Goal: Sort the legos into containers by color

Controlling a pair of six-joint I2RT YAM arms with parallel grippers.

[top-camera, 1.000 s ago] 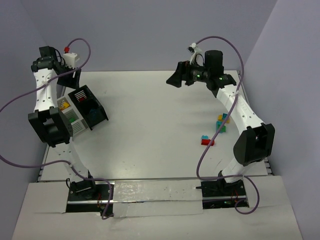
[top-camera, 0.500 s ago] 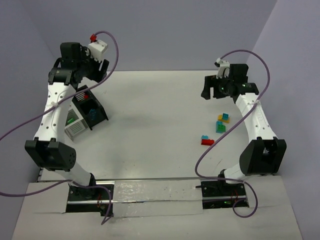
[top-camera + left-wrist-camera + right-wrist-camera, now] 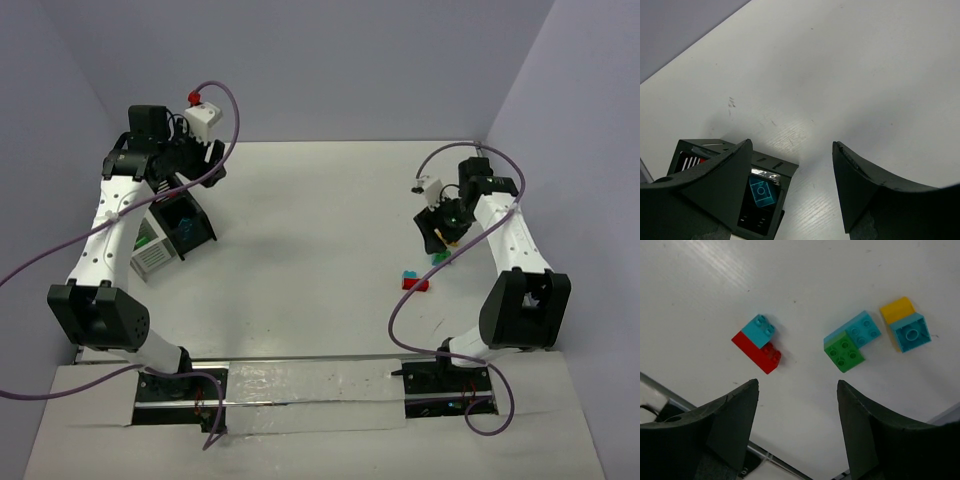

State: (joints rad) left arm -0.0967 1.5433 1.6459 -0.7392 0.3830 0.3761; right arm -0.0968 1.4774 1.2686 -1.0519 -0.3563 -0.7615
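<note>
Right gripper [image 3: 797, 385] hangs over loose legos [image 3: 413, 281] on the right side of the table [image 3: 300, 250], fingers apart and holding nothing. Below it lie a red-and-cyan pair [image 3: 757, 342], a green-and-teal pair [image 3: 850, 342] and a yellow-and-cyan pair [image 3: 904, 325], each set apart from the others. Across the table, the left gripper [image 3: 791, 145] hovers above the black bin [image 3: 771, 162], fingers likewise apart and empty; a cyan brick [image 3: 761, 192] sits inside. A white bin [image 3: 153, 258] adjoins it near the table's left edge
</note>
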